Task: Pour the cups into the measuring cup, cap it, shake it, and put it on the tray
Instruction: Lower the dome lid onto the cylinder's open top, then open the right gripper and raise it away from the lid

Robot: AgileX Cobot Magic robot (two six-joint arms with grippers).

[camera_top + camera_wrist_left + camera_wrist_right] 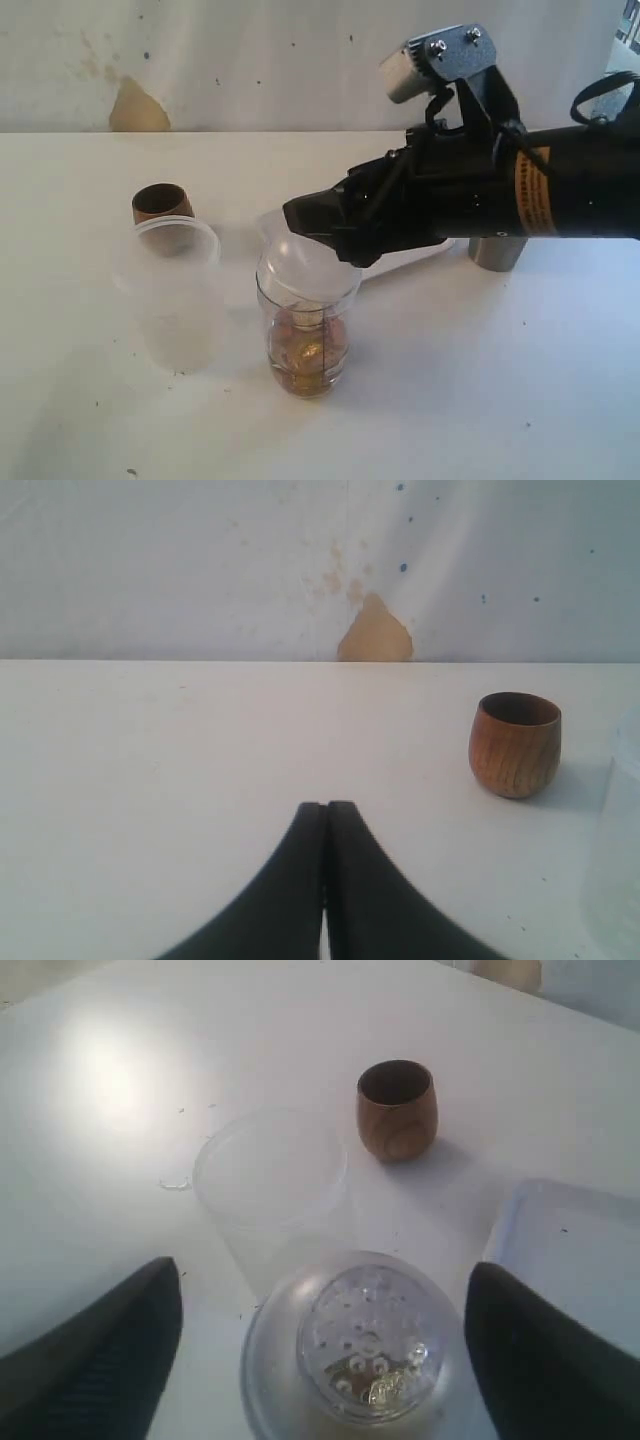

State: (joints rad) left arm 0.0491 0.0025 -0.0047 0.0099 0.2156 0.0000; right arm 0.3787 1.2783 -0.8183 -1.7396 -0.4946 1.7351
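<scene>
The measuring cup (305, 335) stands mid-table with amber, golden contents in its bottom and a clear perforated cap (368, 1345) on its mouth. My right gripper (303, 216) hovers just over it, open, one finger (110, 1345) on each side and clear of the cup. The brown wooden cup (162, 202) stands upright at the back left, also in the right wrist view (397, 1110) and the left wrist view (515, 743). The steel tumbler (497, 253) stands behind the right arm. Well above bare table, my left gripper (326, 806) is shut and empty. The white tray (575, 1250) lies beside the measuring cup.
A frosted translucent plastic cup (175, 295) stands upright just left of the measuring cup and in front of the wooden cup. The right arm (520, 190) crosses above the tray and hides most of it. A stained white wall (140, 60) backs the table.
</scene>
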